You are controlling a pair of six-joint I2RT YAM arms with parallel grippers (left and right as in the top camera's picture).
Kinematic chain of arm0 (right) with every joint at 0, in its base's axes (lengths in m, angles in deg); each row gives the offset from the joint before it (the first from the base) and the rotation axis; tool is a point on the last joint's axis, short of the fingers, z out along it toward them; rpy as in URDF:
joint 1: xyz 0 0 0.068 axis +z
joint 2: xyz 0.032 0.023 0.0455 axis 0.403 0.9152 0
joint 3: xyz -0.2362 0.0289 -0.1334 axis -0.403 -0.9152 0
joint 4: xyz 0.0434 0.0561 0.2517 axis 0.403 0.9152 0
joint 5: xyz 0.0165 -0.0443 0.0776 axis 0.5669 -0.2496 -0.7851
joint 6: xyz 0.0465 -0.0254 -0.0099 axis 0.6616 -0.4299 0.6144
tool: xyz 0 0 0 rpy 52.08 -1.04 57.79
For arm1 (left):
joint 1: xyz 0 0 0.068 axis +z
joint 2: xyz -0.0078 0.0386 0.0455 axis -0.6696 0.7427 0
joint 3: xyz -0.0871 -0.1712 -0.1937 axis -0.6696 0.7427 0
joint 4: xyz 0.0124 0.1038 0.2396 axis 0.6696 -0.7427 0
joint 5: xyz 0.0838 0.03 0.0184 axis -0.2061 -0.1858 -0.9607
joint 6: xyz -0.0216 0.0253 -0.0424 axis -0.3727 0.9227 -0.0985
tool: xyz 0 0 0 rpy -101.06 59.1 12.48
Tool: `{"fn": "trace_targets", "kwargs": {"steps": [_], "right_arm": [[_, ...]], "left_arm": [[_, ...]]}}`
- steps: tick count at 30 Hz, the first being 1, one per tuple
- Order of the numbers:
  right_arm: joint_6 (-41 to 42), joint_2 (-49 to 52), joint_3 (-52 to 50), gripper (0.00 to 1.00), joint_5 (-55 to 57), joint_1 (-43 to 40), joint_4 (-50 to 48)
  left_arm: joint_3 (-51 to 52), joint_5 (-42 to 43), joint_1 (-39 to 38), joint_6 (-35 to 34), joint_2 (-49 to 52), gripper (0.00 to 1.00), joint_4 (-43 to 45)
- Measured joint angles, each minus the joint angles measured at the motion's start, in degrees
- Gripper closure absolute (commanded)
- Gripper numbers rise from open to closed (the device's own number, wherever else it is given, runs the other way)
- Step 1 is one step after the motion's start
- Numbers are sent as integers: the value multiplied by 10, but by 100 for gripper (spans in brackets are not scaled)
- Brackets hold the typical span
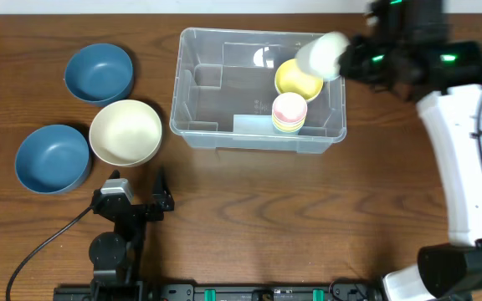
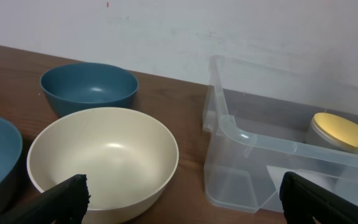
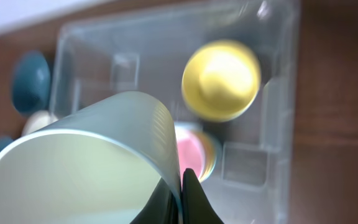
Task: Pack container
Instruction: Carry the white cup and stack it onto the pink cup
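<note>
Clear container (image 1: 192, 88) — upright, open-topped — on the table's middle.

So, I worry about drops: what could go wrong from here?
The right hand pinches the pale green cup by one spot on its rim, so it may slip or swing. It hangs over a corner of the container; released there, it could hit the rim or the yellow cup and miss the cup stack.

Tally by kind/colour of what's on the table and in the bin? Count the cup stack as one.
Blue bowls: 2
Cream bowl: 1
Clear container: 1
Single cups: 2, yellow cup in the container, pale cup held by right gripper
Cup stack: 1, pink on top, number of cups unclear
Total: 7
</note>
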Motion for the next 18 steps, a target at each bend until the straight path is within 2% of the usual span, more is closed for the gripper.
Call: {"fn": "trace_targets", "kwargs": {"steps": [8,18], "right_arm": [[0,17,-1,99,93,84,52],[0,38,-19,99,168,92,57]], "left_arm": [[0,0,0,0,0,2,0],[0,0,0,0,0,2,0]]}}
